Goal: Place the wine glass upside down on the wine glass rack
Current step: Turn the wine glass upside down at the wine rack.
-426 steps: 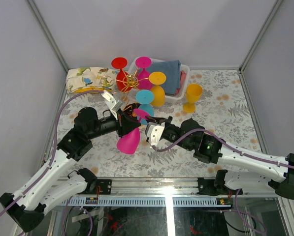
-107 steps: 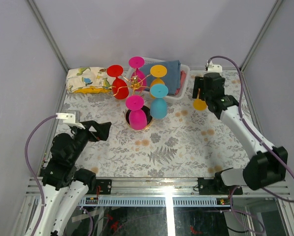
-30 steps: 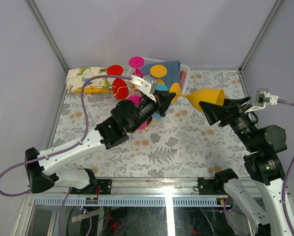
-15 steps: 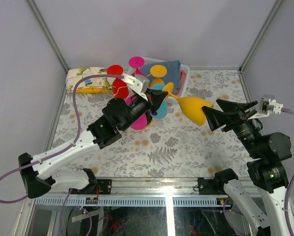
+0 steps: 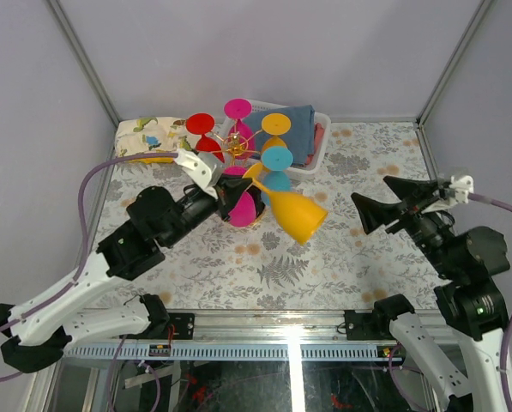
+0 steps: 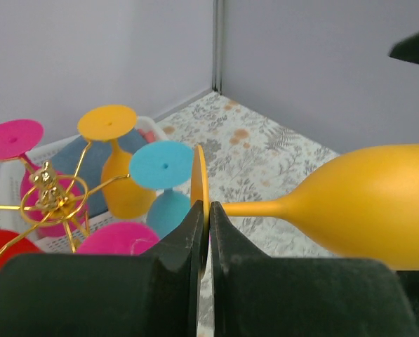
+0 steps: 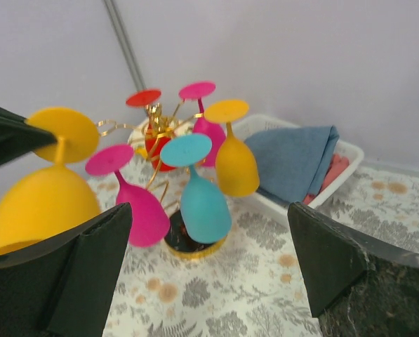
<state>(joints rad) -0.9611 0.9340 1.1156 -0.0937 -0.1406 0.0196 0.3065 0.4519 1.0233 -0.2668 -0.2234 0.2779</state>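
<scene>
Bright, even and diffuse from above; shadows on the table (image 5: 341, 257) faint and soft. White glare streak at bottom centre of the top view, on the rail (image 5: 294, 343). Mild sheen along the yellow glass (image 6: 377, 203). Left fingers (image 6: 125, 295) dark and blurred in the lower foreground; right fingers (image 7: 69, 281) likewise at both lower corners. Right wrist view slightly soft overall.
</scene>
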